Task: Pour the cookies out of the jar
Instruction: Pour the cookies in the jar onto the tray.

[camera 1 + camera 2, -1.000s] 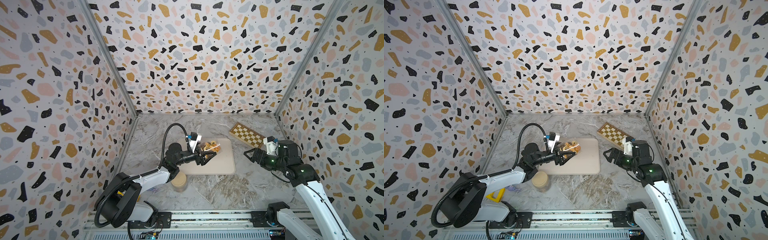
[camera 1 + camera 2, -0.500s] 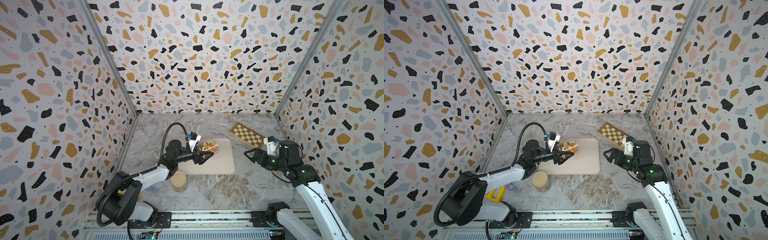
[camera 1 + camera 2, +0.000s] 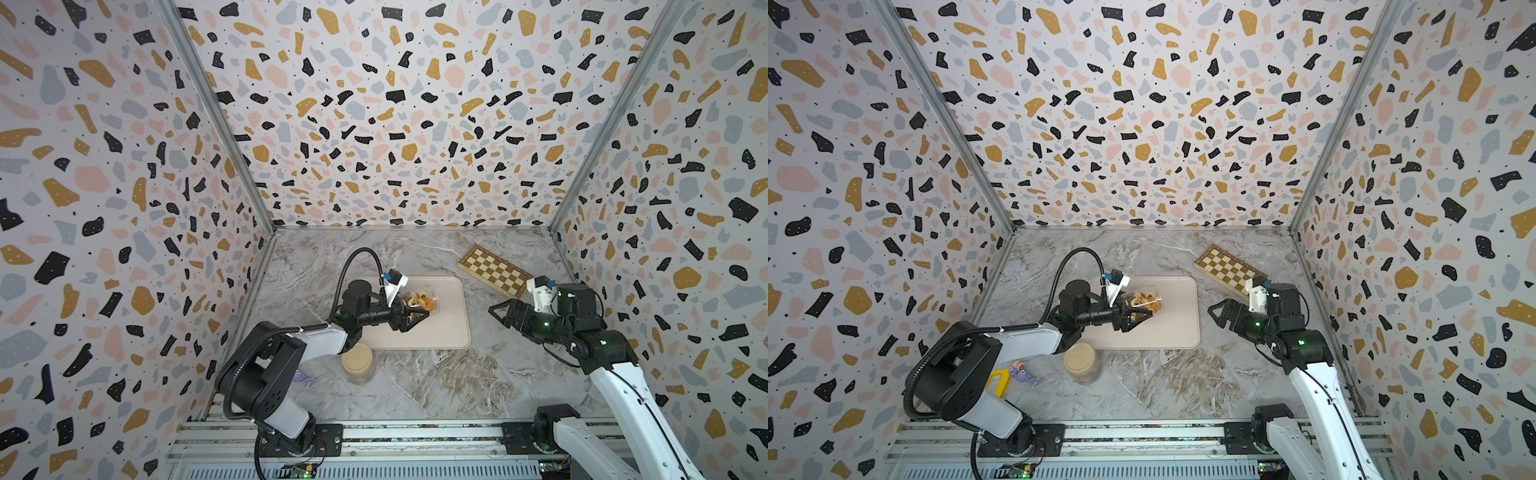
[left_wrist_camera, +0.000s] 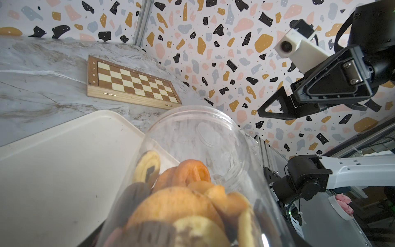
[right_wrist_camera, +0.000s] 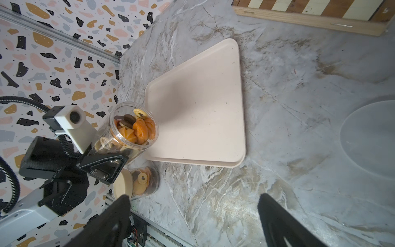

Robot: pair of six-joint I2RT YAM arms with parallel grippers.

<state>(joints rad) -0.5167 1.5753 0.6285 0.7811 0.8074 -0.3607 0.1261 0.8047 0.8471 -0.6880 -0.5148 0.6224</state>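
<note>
Left gripper [image 3: 413, 311]: closed around the body of a clear, lidless jar [image 3: 424, 296], which it holds lifted and tipped on its side.
Jar mouth: points away from the left gripper, toward the right gripper [image 3: 503, 316], as the right wrist view shows [image 5: 132, 128].
Cookies [image 5: 136, 128]: piled inside the jar just past the left gripper's fingertips. They are golden, orange and dark brown rounds, and one pale cookie has a dark centre. In the left wrist view they fill the part of the jar nearest the gripper [image 4: 181, 192].
Tray [image 3: 449, 328]: beige with rounded corners, flat on the marble table. It lies below the held jar and reaches toward the right gripper.
Right gripper: jaws spread wide and holding nothing, with both black fingers [image 5: 275, 213] over the table, just off the tray's edge.
Chessboard [image 3: 494, 272]: folded and wooden, just beyond the right gripper.
Second jar [image 3: 357, 363]: capped with a beige lid, upright on the table to the left of the left gripper, beside that arm.
</note>
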